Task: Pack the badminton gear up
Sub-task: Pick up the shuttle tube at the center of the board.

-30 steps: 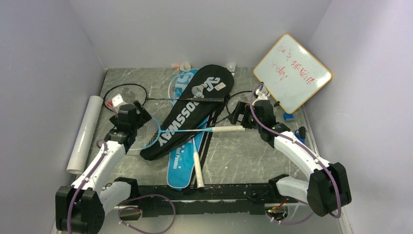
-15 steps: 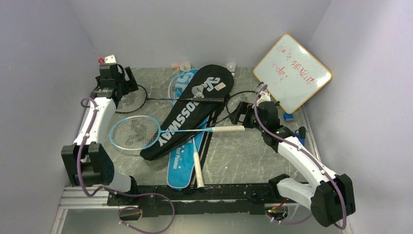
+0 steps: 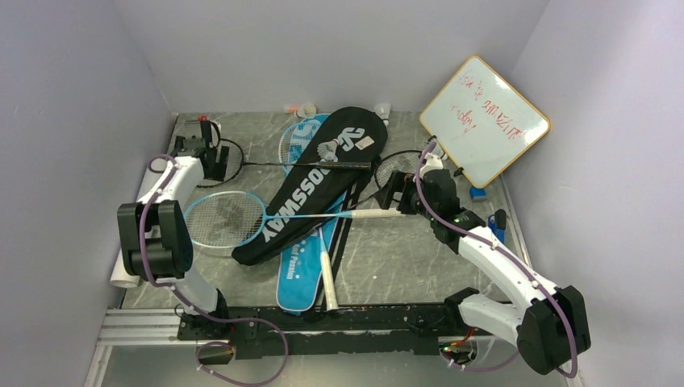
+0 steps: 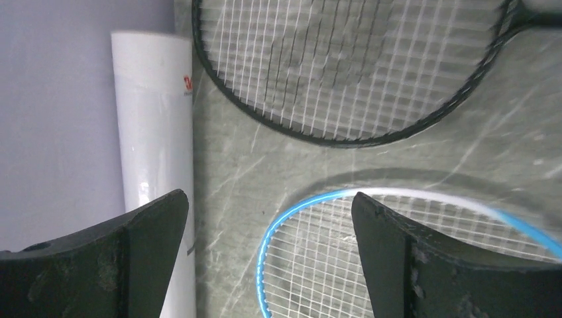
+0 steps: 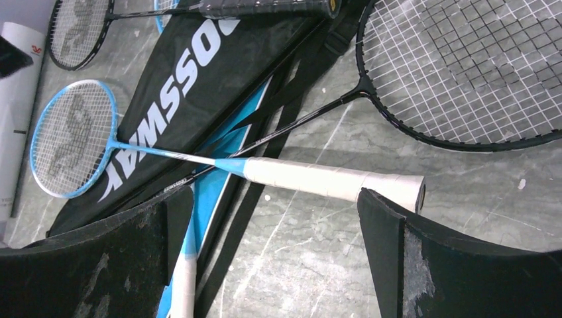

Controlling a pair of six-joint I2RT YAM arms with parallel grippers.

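The black bag [image 3: 314, 189] lies slantwise over the blue bag [image 3: 302, 274], with a shuttlecock [image 3: 327, 149] on top. Across them lies a light-blue racket [image 3: 224, 219], its white grip [image 5: 331, 179] just beyond my open right gripper [image 5: 275, 225], which hovers over bare table. One black racket's head [image 5: 477, 73] lies by that gripper. Another black racket head [image 4: 344, 66] lies at the far left. My left gripper [image 4: 268, 225] is open and empty above the gap between it and the light-blue frame [image 4: 291, 218].
A long white tube [image 4: 156, 132] lies along the left wall. The orange-rimmed whiteboard [image 3: 484, 121] leans in the far right corner. Two more shuttlecocks [image 3: 306, 109] [image 3: 383, 107] sit at the back wall. A second white-gripped racket handle [image 3: 327, 278] rests on the blue bag.
My left arm swung from over the light-blue racket head up to the far left corner, then came down by the black racket head. The right gripper shifted slightly; both stayed open.
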